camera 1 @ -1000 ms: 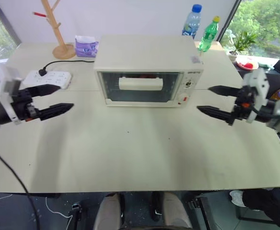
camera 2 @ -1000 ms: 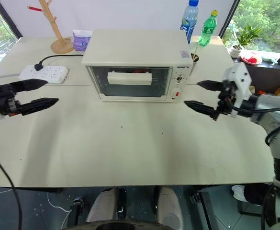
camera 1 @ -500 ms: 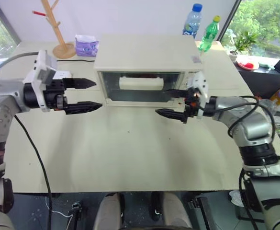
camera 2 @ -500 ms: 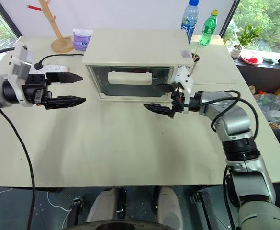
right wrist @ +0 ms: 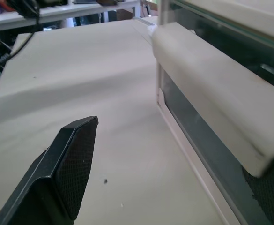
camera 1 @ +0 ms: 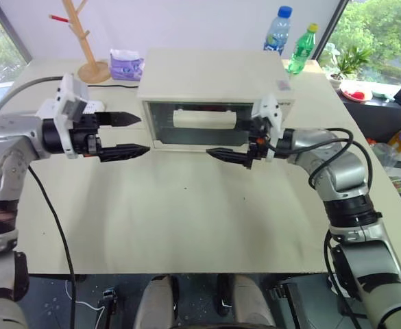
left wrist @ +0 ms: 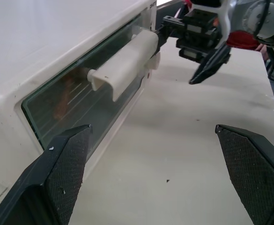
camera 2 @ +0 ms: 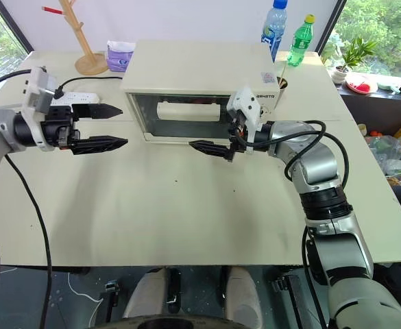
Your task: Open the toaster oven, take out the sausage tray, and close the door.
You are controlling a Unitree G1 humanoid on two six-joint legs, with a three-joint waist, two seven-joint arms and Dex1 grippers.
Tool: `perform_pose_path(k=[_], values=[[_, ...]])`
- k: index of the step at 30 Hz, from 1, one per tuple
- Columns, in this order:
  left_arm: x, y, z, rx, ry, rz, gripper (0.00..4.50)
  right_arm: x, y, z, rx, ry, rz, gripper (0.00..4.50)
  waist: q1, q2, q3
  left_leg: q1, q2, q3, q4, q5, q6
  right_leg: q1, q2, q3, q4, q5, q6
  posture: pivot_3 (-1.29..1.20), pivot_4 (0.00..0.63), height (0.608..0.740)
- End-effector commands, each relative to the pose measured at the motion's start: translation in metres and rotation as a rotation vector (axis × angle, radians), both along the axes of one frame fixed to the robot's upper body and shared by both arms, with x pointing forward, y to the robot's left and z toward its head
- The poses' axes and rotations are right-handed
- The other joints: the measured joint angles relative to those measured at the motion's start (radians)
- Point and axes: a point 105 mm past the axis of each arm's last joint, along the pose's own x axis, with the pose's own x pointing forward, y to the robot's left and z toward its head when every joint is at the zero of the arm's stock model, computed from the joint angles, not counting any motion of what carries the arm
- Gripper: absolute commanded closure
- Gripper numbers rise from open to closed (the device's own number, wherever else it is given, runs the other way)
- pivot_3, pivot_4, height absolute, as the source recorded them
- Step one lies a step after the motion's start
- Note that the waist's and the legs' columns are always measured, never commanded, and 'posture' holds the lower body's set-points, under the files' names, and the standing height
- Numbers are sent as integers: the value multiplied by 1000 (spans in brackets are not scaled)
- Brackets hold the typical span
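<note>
A: What is the oven (camera 1: 214,79) made of?

B: Its shell looks like smooth, matt cream painted metal. The door (camera 1: 203,123) is glossy glass, and its handle (left wrist: 125,63) looks like smooth cream plastic.

A: And the table (camera 1: 200,212)?

B: A matt, pale beige top, smooth with a few small specks.

A: The gripper fingers (left wrist: 66,164)?

B: Black, with finely dimpled, rubbery-looking pads.

A: Anything else?

B: A stand (camera 1: 83,41) of light bare wood, two clear glossy plastic bottles (camera 1: 275,31), a white plastic power strip (camera 2: 83,99) and a purple soft pack (camera 1: 127,65).
</note>
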Motion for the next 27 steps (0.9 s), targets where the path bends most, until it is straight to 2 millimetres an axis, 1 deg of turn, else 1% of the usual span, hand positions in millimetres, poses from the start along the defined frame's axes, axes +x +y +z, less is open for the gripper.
perform_pose_path(k=[1,7,11,14,17,18,19,20,21,27], values=[[4,-2,13,2,-55,-3,0,-19,8,13,36,-48,67,40,0,0,0,0,0,0,0,0,0,0,0,0,0,0,0,0,150,722],[16,-11,23,-31,-64,-23,0,-34,14,5,63,-21,65,40,-3,0,0,0,0,0,0,0,1,0,0,0,1,0,0,0,150,722],[27,-22,33,-80,-66,-47,0,-41,15,-5,76,6,40,40,-2,0,0,0,0,0,0,0,1,0,1,0,1,0,0,0,150,722],[37,-27,36,-98,-61,-49,793,-43,15,-11,82,21,14,0,-4,0,0,0,0,0,1,0,1,0,1,0,1,0,0,0,150,722],[45,-32,34,-99,-56,-54,2386,-46,16,-16,86,32,1,0,-6,0,0,0,0,0,1,0,1,0,1,0,1,0,0,0,150,722],[48,-34,31,-81,-59,-56,2817,-47,16,-18,85,34,-2,0,-4,0,0,0,0,0,1,0,1,0,1,0,1,0,0,0,150,722],[50,-35,27,-61,-59,-60,3421,-47,16,-19,84,36,-6,0,-4,0,0,0,0,-1,1,0,1,0,1,0,1,0,0,0,150,722],[51,-36,23,-40,-61,-66,3865,-48,16,-20,84,37,-10,0,-3,0,0,0,0,0,1,-1,1,0,1,0,1,0,0,0,150,722],[53,-37,18,-16,-62,-69,4483,-48,16,-21,85,39,-14,0,-4,0,0,0,0,0,1,-1,1,0,1,0,1,0,0,0,150,722],[61,-36,-7,104,-68,-75,4483,-48,13,-21,92,38,-44,0,-2,0,0,0,0,0,1,-1,1,0,1,0,1,0,0,0,150,722]])
